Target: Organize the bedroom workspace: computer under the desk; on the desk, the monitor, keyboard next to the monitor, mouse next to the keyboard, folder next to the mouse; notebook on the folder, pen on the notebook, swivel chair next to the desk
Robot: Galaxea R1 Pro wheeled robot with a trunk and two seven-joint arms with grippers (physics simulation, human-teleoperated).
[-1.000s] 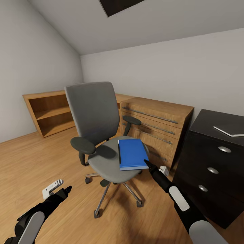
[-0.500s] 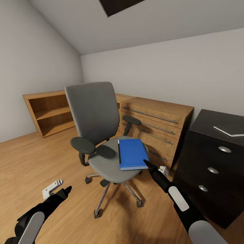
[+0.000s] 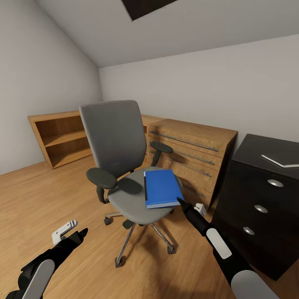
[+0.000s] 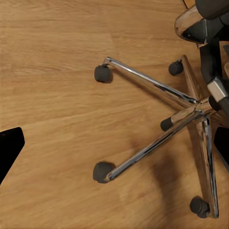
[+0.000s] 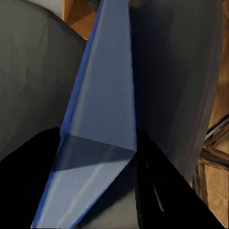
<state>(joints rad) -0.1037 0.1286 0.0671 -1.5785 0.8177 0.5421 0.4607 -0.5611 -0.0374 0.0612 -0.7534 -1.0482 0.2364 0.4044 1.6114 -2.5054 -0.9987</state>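
Observation:
A grey swivel chair (image 3: 112, 137) stands on the wood floor in the head view, with a blue folder (image 3: 162, 187) lying on its seat. My right gripper (image 3: 180, 201) is at the folder's near right corner. In the right wrist view the folder (image 5: 102, 105) runs between the two dark fingers, which are shut on its edge. My left gripper (image 3: 83, 231) hangs low to the left of the chair, open; its wrist view looks down on the chair's chrome base (image 4: 191, 107). A dark notebook (image 3: 282, 160) lies on the black dresser.
A black dresser (image 3: 261, 195) stands at the right and a wooden chest of drawers (image 3: 191, 153) sits behind the chair. A low wooden shelf (image 3: 62, 139) lines the left wall. Small white parts of my arms show by my left and right grippers.
The folder's near right corner has shifted slightly on the seat, and my right gripper has nudged with it. The left arm and the chair have stayed put.

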